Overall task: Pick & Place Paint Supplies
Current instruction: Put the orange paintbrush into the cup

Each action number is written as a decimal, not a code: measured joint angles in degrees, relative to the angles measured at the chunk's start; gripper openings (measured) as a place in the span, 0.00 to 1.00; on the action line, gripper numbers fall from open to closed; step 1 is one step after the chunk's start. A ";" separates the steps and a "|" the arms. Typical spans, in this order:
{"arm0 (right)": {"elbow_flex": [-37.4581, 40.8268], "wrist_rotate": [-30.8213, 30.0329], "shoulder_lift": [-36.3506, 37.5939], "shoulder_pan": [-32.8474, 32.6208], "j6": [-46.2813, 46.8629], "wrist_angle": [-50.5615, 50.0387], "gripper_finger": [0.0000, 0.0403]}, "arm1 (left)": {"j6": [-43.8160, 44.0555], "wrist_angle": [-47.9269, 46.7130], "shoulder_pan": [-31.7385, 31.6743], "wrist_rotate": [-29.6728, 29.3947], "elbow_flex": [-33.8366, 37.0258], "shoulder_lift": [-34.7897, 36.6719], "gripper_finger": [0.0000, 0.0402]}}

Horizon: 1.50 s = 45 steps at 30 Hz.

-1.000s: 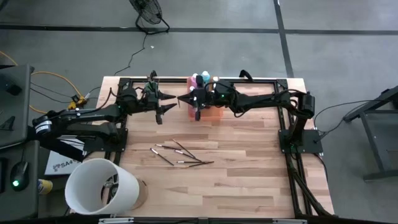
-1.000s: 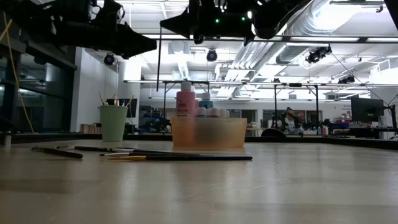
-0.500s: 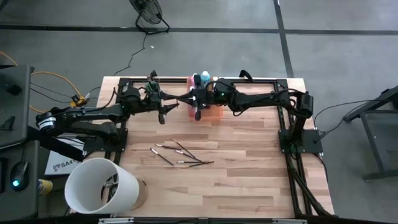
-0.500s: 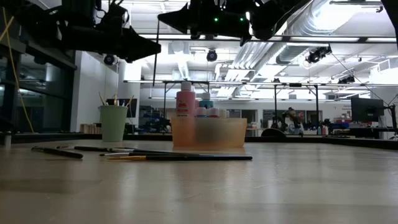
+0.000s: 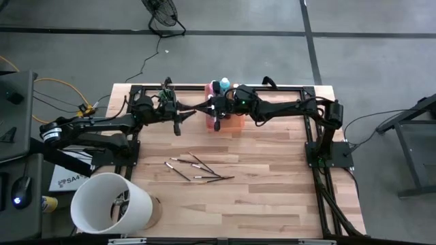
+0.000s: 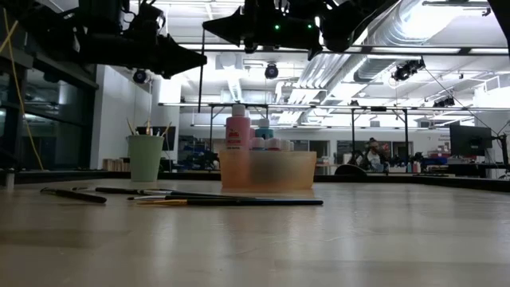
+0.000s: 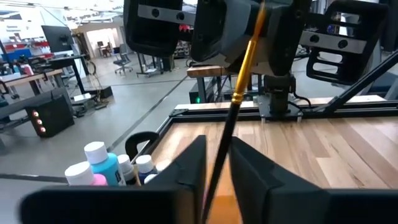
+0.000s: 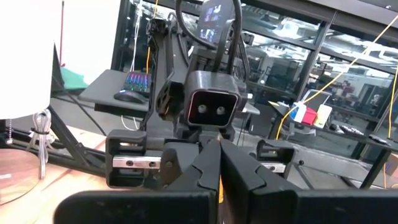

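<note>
A thin dark-handled brush [image 6: 201, 84] with a gold ferrule [image 7: 245, 70] hangs upright over the table's far middle. My right gripper [image 6: 209, 29] is shut on its top and reaches in level from the right. My left gripper [image 7: 217, 177] comes level from the left. Its fingers stand close on either side of the brush's handle, and I cannot tell whether they touch it. Several more brushes [image 5: 197, 170] lie flat on the table. Pink and teal bottles [image 5: 219, 86] stand upright in the orange tray [image 5: 233, 124]. My right gripper holds the brush by its upper end [image 6: 202, 36], pinched between its two fingers. The fingers come level from the table's right and lie across the brush. The brush hangs straight down below them, clear of the table.
A mint-green cup [image 6: 145, 157] with brushes stands left of the tray, at the far edge. A big white cylinder [image 5: 109, 204] stands at the near left corner. Black frame rails [image 5: 204, 88] run along the table's far and side edges.
My left gripper's fingers have drawn together from a wide spread to a narrow gap around the hanging brush. The brush has stayed upright in my right gripper.
</note>
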<state>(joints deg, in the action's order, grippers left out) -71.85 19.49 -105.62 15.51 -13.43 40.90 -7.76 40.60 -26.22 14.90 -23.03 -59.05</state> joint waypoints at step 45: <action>0.02 0.21 10.58 7.48 3.52 -35.03 0.50 | 0.52 8.44 -0.04 -63.20 7.45 0.70 0.01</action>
<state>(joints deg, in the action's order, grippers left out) -71.83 19.69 -95.04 22.98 -9.91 5.87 -7.25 49.04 -26.26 -48.30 -15.57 -58.35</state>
